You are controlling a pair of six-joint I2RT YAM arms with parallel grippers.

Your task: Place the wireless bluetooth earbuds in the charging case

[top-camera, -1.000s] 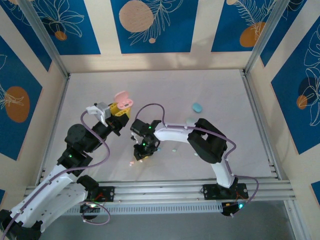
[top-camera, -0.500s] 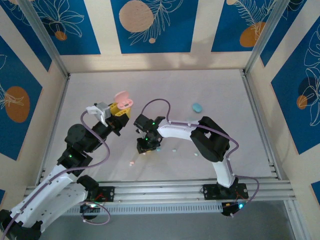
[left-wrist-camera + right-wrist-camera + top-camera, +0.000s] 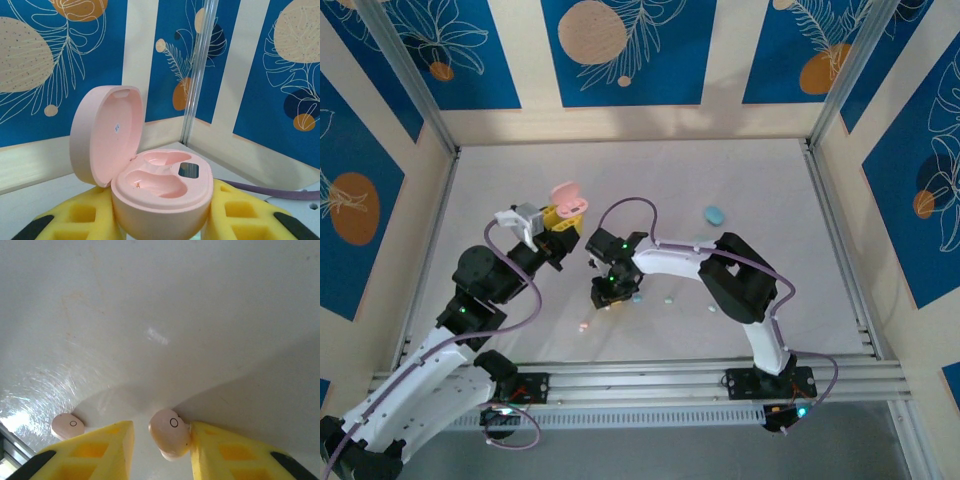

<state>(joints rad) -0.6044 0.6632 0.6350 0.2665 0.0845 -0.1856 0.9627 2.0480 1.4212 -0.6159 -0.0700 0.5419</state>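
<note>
The left gripper [image 3: 160, 227], w/ yellow foam pads, clamps the base of the smooth pink rounded plastic charging case [image 3: 160, 195]. The case sits upright left of table ctr. Its lid is hinged open to the left and both moulded wells face up. The right gripper [image 3: 161, 435] is low over the matte white tabletop [image 3: 200, 315], jaws parted. I see one tiny glossy pink earbud [image 3: 169, 432] touching one pad, w/ a gap to the other pad. Its ring-marked face points at the wrist cam; long axis unclear. A second pink earbud [image 3: 67, 426] lies just outside the opposite pad. Blue leaf-print wall panels [image 3: 250, 75] enclose the cell.
</note>
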